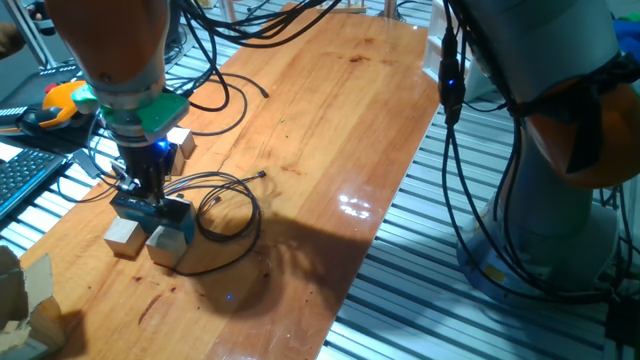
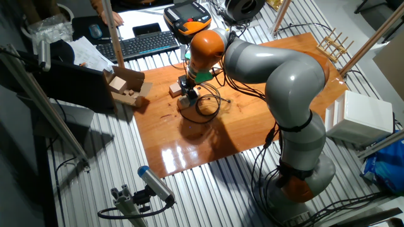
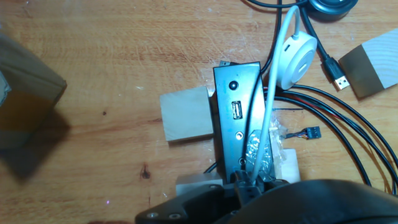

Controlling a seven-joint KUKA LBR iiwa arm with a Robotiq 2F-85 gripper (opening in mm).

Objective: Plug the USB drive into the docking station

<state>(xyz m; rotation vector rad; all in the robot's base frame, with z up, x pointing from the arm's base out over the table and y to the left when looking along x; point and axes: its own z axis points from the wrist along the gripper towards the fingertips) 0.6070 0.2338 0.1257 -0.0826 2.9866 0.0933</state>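
Note:
The docking station [image 3: 236, 93] is a flat dark box that lies between pale wooden cubes, with a USB port [image 3: 236, 111] on its top face. In one fixed view it [image 1: 172, 211] sits under the hand. My gripper [image 3: 252, 178] [image 1: 148, 188] [image 2: 187, 94] stands right above the station's near end. Its fingers are closed on a white cable. Crinkled silvery film sits below the port and apart from it. The cable's end is hidden by the hand.
Wooden cubes [image 3: 185, 114] [image 3: 364, 70] [image 1: 122, 237] flank the station. A white round part [image 3: 297, 57] with a white cable crosses the station. Thin black cables [image 1: 225, 205] loop to the right, one ending in a loose USB plug [image 3: 336, 74]. A black puck [image 3: 333, 6] lies at the top.

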